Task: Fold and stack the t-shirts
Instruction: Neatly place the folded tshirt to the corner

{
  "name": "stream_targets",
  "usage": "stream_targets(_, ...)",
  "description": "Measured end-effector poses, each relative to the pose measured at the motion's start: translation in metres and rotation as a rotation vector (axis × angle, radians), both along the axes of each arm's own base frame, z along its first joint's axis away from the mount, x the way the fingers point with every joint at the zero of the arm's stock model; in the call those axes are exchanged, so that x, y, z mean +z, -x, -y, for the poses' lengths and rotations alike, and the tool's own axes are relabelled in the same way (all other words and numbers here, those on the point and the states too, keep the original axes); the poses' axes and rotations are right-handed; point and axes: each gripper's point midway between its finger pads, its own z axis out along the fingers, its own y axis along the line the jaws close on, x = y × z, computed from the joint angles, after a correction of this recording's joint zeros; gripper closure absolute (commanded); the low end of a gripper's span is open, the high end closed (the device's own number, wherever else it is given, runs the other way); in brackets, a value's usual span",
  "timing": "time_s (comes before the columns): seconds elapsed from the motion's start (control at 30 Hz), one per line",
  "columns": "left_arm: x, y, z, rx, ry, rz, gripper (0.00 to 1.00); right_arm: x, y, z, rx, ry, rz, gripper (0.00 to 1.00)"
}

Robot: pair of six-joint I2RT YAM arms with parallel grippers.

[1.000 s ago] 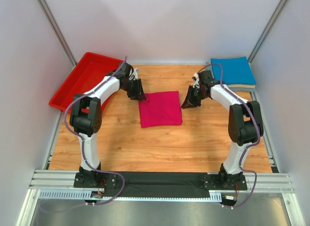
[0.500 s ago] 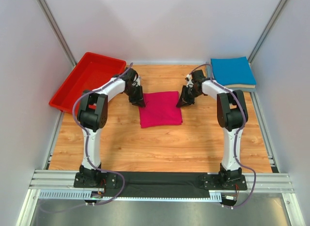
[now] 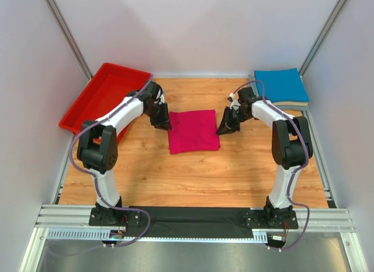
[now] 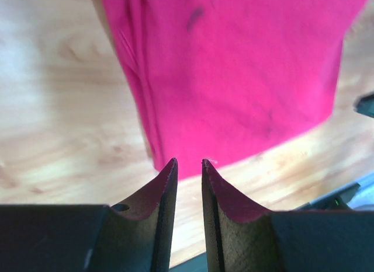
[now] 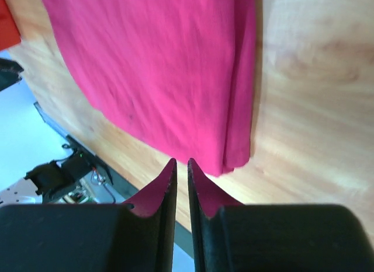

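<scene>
The magenta-pink t-shirt [image 3: 193,131] lies folded in a flat square at the table's middle; it also shows in the left wrist view [image 4: 234,79] and the right wrist view [image 5: 158,68]. The blue t-shirt [image 3: 280,85] lies folded at the back right, on top of a beige one [image 3: 294,103]. My left gripper [image 3: 165,121] is low at the pink shirt's left edge, its jaws [image 4: 187,161] almost closed and empty. My right gripper [image 3: 225,127] is just off the shirt's right edge, its jaws [image 5: 182,160] almost closed and empty.
A red plastic bin [image 3: 96,103] stands at the back left, close to my left arm. White walls close in the table on three sides. The aluminium rail with the arm bases [image 3: 193,216] runs along the near edge.
Both grippers have shifted a little along the pink shirt's sides towards me. The left elbow has swung outward. The shirt has stayed flat in place.
</scene>
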Motion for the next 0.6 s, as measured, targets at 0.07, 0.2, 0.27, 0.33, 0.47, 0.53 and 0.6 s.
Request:
stream_targets(0.07,0.002,0.019,0.001,-0.008,0.024,-0.009,0.69,-0.006,0.014,0.0,0.007,-0.011,-0.029,0.85)
stream_targets(0.2,-0.027,0.061,0.007,-0.027,0.052,-0.102,0.7,-0.029,0.038,0.005,0.01,0.001,-0.109,0.85)
stream_targets(0.27,-0.047,0.081,0.006,-0.034,0.034,-0.165,0.71,-0.035,0.044,0.006,0.012,0.008,-0.132,0.86)
stream_targets(0.33,-0.063,0.098,0.002,-0.037,-0.003,-0.229,0.71,-0.04,0.046,0.007,0.013,0.016,-0.136,0.86)
stream_targets(0.47,-0.075,0.106,-0.007,-0.026,-0.087,-0.298,0.71,-0.045,0.043,0.011,0.004,0.045,-0.12,0.86)
stream_targets(0.53,-0.071,0.099,-0.013,-0.012,-0.132,-0.285,0.69,-0.047,0.042,0.014,-0.002,0.067,-0.114,0.82)
stream_targets(0.6,-0.063,0.091,-0.016,0.002,-0.155,-0.265,0.65,-0.045,0.041,0.017,-0.01,0.084,-0.103,0.76)
